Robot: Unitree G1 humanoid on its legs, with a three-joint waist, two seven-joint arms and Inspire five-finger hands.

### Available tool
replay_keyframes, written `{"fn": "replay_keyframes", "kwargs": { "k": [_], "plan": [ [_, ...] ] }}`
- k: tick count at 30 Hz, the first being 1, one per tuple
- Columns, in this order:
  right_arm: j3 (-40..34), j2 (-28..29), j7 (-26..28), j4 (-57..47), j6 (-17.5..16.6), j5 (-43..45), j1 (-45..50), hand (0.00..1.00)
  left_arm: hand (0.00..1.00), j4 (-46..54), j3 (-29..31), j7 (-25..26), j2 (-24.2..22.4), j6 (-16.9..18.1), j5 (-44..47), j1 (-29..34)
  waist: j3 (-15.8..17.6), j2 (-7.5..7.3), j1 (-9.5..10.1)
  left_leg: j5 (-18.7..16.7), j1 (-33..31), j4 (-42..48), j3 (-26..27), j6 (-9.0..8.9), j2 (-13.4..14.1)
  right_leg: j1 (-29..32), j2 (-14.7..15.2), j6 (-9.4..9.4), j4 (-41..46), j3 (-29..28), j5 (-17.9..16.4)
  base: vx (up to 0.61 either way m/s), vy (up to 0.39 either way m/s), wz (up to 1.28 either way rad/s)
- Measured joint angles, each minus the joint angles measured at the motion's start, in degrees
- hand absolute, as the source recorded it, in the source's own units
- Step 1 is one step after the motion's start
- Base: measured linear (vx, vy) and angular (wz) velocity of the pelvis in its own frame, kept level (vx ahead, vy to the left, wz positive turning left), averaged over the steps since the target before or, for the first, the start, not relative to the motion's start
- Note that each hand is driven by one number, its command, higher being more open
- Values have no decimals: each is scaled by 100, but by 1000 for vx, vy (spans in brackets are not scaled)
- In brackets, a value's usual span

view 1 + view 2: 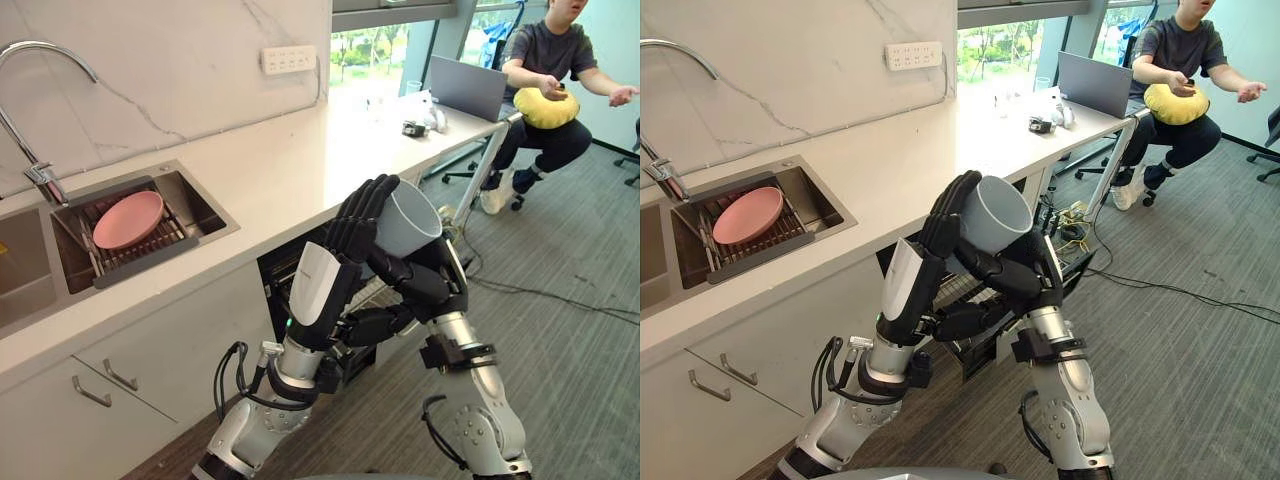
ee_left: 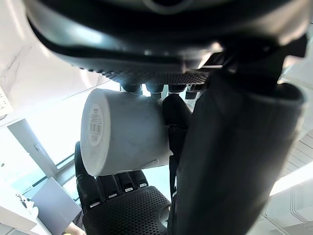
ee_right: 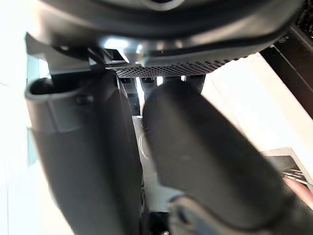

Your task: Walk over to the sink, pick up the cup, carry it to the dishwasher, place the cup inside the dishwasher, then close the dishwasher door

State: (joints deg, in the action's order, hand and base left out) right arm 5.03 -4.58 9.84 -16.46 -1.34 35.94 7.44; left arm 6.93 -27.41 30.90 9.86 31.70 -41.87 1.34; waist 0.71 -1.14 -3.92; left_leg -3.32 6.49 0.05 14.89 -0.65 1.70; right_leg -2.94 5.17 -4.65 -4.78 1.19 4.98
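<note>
Standing here watching, the risky bit is obvious. The cup (image 1: 412,212) sits dead centre of the frame, up in the air and pinched between both hands, tipped so its mouth faces the upper right. The right hand has its fingers curled over the side near the rim. The left hand is tucked in underneath and behind, with its fingers open against the lower part. So both hands are on the cup, and neither looks like it has a full grip on its own.

My guess is that's where it goes wrong. If one hand lets go before the other has really taken the weight, that smooth cup slides out and drops, either onto the floor or into the dishwasher (image 1: 285,270), which gapes open just below and left of centre.

Second worry is the edge of the counter (image 1: 290,170), right beside the right hand. Going down toward the rack (image 1: 955,292), the arm or the rim could clip it and knock the cup loose. The tilt doesn't help either, because it could land on its side in the rack and get in the way of the door.

The sink (image 1: 195,205) with the pink plate (image 1: 128,220) at the left, and the seated person (image 1: 545,60) in the upper right, are well clear.
</note>
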Motion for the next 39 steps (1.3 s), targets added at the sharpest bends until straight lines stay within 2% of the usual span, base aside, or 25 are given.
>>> {"fn": "replay_keyframes", "kwargs": {
  "k": [4, 11, 16, 23, 26, 31, 33, 37, 39],
  "plan": [
    [-4, 5, -1, 0, -1, 5, 0, 0, 100, 0, 63, 9, -5, -16, 18, 1, 1, -4, 1, 2, 3, -3, -2, 0, 0, -11, 0, 0, 0, 3, 0, 0, 0, 0],
    [-186, 117, 0, 1, -56, 294, 6, 0, 100, 0, 712, 294, -81, -138, 278, 71, 10, -19, 1, 5, 17, -4, -9, 0, 1, -30, 0, 0, 0, 11, 0, -5, -4, 0],
    [-615, 247, -3, 1, -260, 338, 39, 0, 100, 0, 1155, 408, -229, -251, 535, 313, 19, -33, 6, 5, 17, -11, -14, 0, -3, -30, 5, -6, 0, 17, -4, -7, -6, 0],
    [-1354, 254, -39, 3, -316, 207, 459, 0, 100, 0, 1985, 407, -401, -300, 1270, 909, 26, -39, 18, 5, 17, -20, -29, 0, -4, -35, 8, -14, 0, 32, -12, -5, -4, 0],
    [-1647, 244, -112, 62, -302, 12, 552, 0, 100, -34, 2140, 32, -436, -306, 1763, 1210, 42, -63, 36, 8, 17, -19, -78, 5, -15, -65, 28, -20, 0, 82, -24, -22, -18, 9],
    [-1923, 146, -128, 318, -127, -324, 616, 0, 100, -304, 2117, -1094, -450, -253, 2384, 1559, 51, -78, 153, 24, 19, -32, -200, 29, -56, -125, 83, -49, 1, 209, -48, -20, -14, 13],
    [-1941, -9, -129, 727, 31, -467, 555, 0, 100, -446, 2090, -1566, -427, -243, 2583, 1719, 90, -126, 159, 36, 12, -45, -315, 45, -88, -168, 115, -66, 2, 319, -70, -31, -19, 24],
    [-1976, -154, -128, 1265, 271, -828, 479, 0, 100, -538, 2135, -2163, -401, -243, 3144, 1999, 145, -185, 230, 56, -11, -66, -473, 65, -129, -184, 164, -96, 85, 489, -158, -21, -20, 23],
    [-2001, -222, -128, 1396, 337, -944, 471, 0, 100, -541, 2141, -2292, -378, -254, 3301, 2051, 147, -186, 298, 59, -18, -67, -539, 72, -150, -203, 187, -111, 99, 547, -179, 8, -4, 23]
  ]
}}
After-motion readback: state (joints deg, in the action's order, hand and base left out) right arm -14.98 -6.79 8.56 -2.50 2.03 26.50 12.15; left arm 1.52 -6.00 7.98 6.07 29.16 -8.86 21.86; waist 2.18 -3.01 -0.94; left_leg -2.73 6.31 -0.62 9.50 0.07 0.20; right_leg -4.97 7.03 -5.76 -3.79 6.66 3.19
